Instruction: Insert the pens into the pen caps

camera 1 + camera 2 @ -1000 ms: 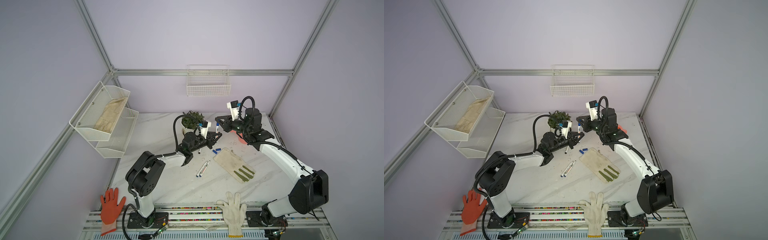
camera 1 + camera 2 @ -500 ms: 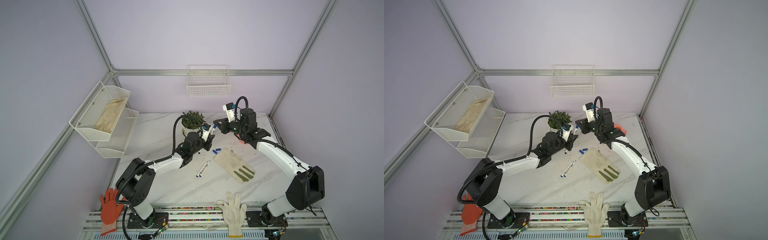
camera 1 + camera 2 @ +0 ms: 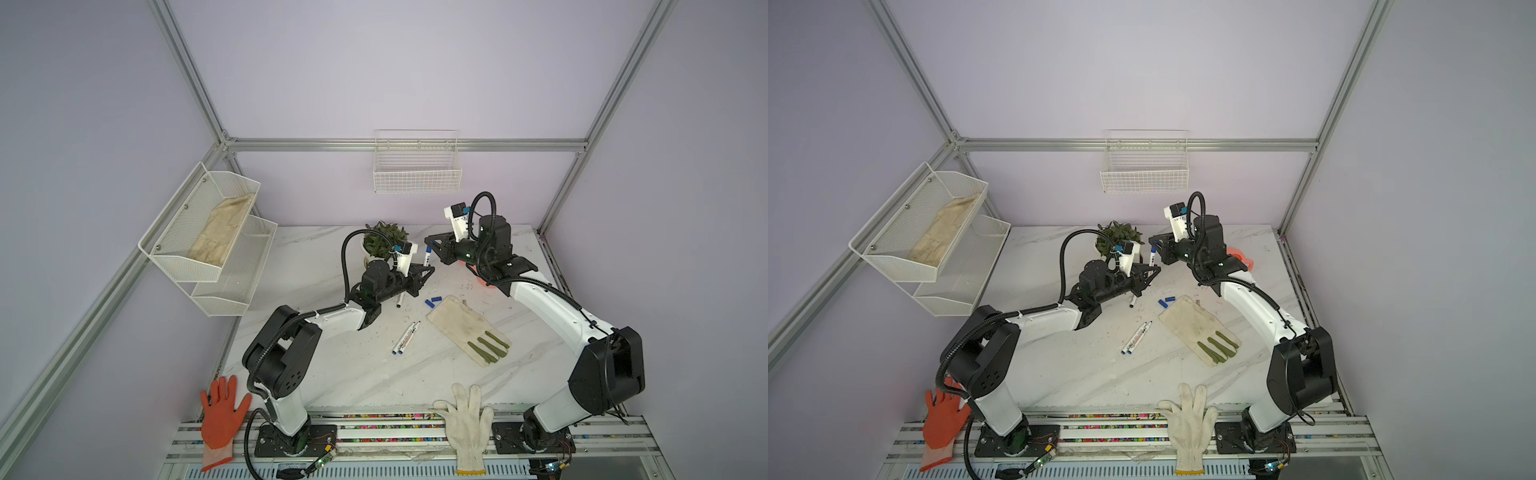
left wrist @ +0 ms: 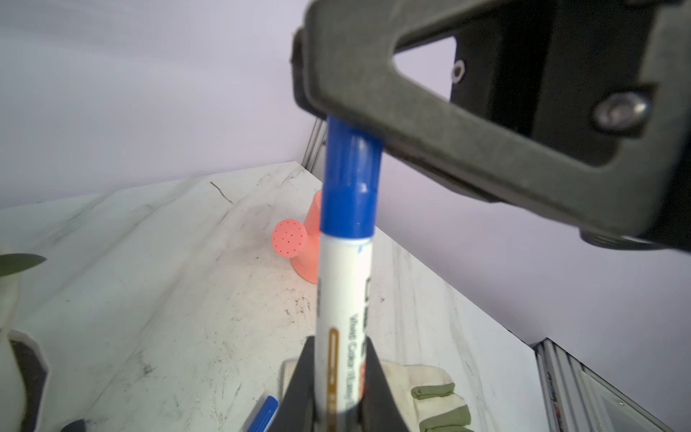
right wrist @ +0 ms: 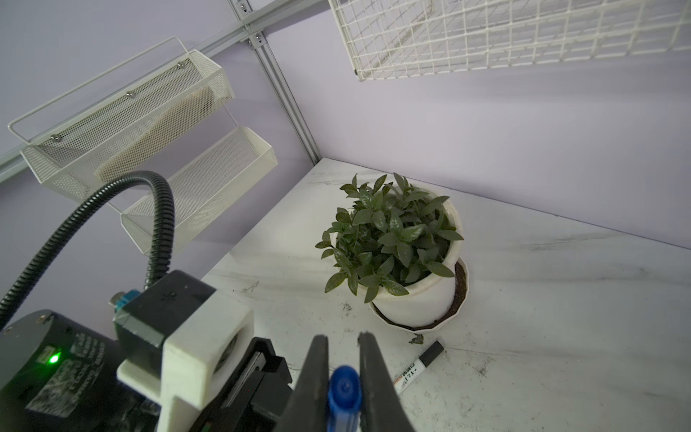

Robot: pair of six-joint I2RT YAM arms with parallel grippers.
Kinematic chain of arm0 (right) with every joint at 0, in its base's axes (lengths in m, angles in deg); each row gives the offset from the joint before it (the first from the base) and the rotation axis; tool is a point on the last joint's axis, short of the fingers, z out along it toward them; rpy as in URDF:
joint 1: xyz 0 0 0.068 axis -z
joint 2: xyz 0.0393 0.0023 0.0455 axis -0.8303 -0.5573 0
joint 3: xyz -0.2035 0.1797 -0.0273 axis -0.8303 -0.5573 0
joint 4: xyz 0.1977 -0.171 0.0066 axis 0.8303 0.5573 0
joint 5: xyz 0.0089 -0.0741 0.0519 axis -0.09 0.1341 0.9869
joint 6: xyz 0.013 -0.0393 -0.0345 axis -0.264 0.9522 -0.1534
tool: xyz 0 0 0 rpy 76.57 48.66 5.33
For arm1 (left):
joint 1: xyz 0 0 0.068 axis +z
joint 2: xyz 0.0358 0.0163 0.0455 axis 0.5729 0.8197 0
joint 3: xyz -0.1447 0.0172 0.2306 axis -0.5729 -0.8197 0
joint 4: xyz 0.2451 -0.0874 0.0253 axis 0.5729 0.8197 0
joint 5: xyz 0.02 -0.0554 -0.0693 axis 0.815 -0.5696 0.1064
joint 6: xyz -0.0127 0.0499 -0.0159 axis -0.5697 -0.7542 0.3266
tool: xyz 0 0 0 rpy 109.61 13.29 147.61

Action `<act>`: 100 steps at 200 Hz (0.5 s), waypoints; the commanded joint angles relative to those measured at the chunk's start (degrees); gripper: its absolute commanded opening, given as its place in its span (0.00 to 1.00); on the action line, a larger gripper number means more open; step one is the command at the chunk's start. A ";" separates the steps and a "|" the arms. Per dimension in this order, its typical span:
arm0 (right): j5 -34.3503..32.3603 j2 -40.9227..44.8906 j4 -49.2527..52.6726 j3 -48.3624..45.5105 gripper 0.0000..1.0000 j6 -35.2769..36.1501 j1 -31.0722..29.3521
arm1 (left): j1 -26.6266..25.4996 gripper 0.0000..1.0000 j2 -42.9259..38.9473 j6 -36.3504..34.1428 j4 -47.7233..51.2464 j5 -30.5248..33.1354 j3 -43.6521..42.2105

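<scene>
Above the table's back middle my left gripper [image 3: 423,275] [image 4: 340,349] is shut on a white pen [image 3: 426,258] [image 4: 344,295], holding it upright by its printed barrel. A blue pen cap [image 4: 351,187] [image 5: 344,389] sits on the pen's upper end. My right gripper [image 3: 432,246] [image 5: 343,338] is shut on that cap from the right. Two more pens [image 3: 405,337] lie side by side on the table. Another pen with a black end [image 3: 400,300] [image 5: 418,368] lies by the left arm. Two loose blue pen caps [image 3: 432,301] rest next to a glove.
A potted plant [image 3: 382,243] [image 5: 392,239] stands just behind the left gripper. A salmon watering can [image 3: 1241,257] [image 4: 299,239] sits behind the right arm. A cream glove with green fingers [image 3: 465,332] lies right of the pens. Wire shelves [image 3: 208,232] hang on the left wall.
The left arm barely moved, keeping the upright pen at the right gripper. The two grippers still meet, with the blue cap over the pen's end.
</scene>
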 commanded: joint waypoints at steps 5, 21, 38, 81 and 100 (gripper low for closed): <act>7.90 -2.69 28.88 -7.10 0.00 1.61 -1.39 | 10.02 0.00 -6.22 12.55 -31.20 14.80 14.45; 6.04 -2.88 29.63 -7.44 0.00 1.76 -1.40 | 9.21 0.00 -8.60 5.57 -26.58 17.91 13.41; 1.29 -3.79 32.61 -6.88 0.00 3.63 -2.03 | 6.52 0.00 -11.66 -6.04 -20.84 23.62 12.51; -10.27 -7.02 35.97 -6.43 0.00 5.59 -7.21 | 4.06 0.00 -12.07 -15.20 -21.92 33.03 10.97; -10.67 -8.24 36.20 -6.33 0.00 5.78 -8.02 | 4.03 0.00 -11.46 -15.01 -23.81 35.34 10.70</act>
